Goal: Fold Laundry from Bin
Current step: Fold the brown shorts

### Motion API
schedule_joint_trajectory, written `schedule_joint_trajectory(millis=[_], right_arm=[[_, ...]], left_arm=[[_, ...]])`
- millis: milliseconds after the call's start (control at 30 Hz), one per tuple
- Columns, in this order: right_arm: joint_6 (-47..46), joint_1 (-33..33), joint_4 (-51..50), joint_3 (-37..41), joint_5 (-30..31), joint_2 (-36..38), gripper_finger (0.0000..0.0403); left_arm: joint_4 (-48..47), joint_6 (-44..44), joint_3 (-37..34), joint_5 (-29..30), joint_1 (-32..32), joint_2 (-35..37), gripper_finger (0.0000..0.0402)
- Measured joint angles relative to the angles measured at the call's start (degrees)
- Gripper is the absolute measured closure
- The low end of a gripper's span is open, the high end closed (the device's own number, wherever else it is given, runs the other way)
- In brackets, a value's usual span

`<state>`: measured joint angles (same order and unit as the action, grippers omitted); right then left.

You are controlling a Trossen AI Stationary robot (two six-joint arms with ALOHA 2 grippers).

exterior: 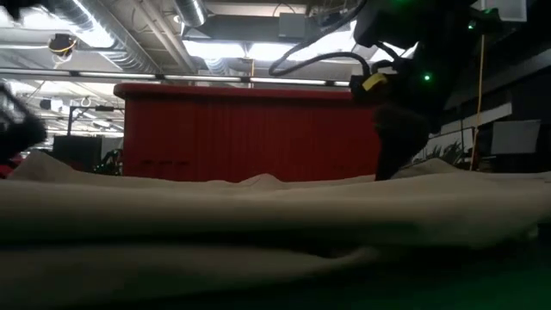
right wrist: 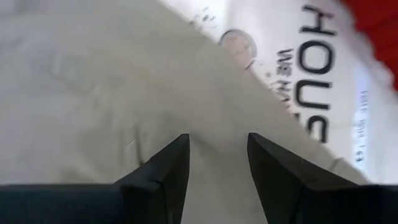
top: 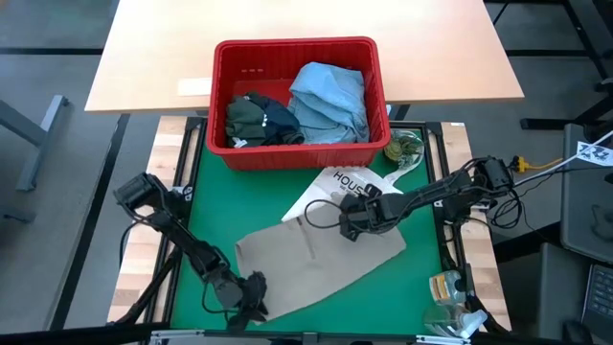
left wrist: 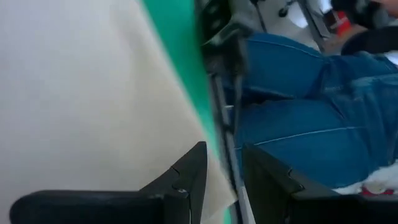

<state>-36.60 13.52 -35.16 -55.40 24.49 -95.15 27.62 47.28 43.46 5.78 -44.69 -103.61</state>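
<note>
The left (top: 251,292) gripper is holding the beige garment's near edge and the right (top: 352,222) is being held with fingers apart over the garment (top: 321,264) lying flat on the mat (top: 239,206); the tote (top: 335,184) is being partly covered, the bin (top: 299,101) standing behind.

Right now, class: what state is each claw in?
Left claw: closed on the beige garment's near edge, holding it.
Right claw: open, over the beige garment.

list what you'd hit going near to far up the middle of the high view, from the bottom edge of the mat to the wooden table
beige garment spread on the green mat → white tote bag → red bin holding the dark olive garment and light blue shirt → wooden table
</note>
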Motion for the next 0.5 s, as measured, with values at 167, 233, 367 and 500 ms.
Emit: schedule_joint_trajectory(millis=[167, 233, 367, 500], right_arm=[[2.3, 1.3, 0.6, -0.1, -3.0, 0.7, 0.024], [2.4, 2.9, -0.1, -0.6, -3.1, 1.4, 0.024], [2.0, 7.2, -1.7, -2.8, -2.9, 2.7, 0.024], [-1.5, 12.4, -2.6, -4.0, -0.3, 2.9, 0.024]], left_arm=[[-0.2, -4.1, 1.8, 0.2, 1.0, 0.2, 0.0305], [-0.1, -4.2, 1.9, 0.3, 1.7, 0.4, 0.0305], [-0.1, -4.4, 2.0, 0.2, 3.3, 0.9, 0.0305], [-0.6, -4.4, 2.0, 0.3, 5.4, 0.9, 0.0305]])
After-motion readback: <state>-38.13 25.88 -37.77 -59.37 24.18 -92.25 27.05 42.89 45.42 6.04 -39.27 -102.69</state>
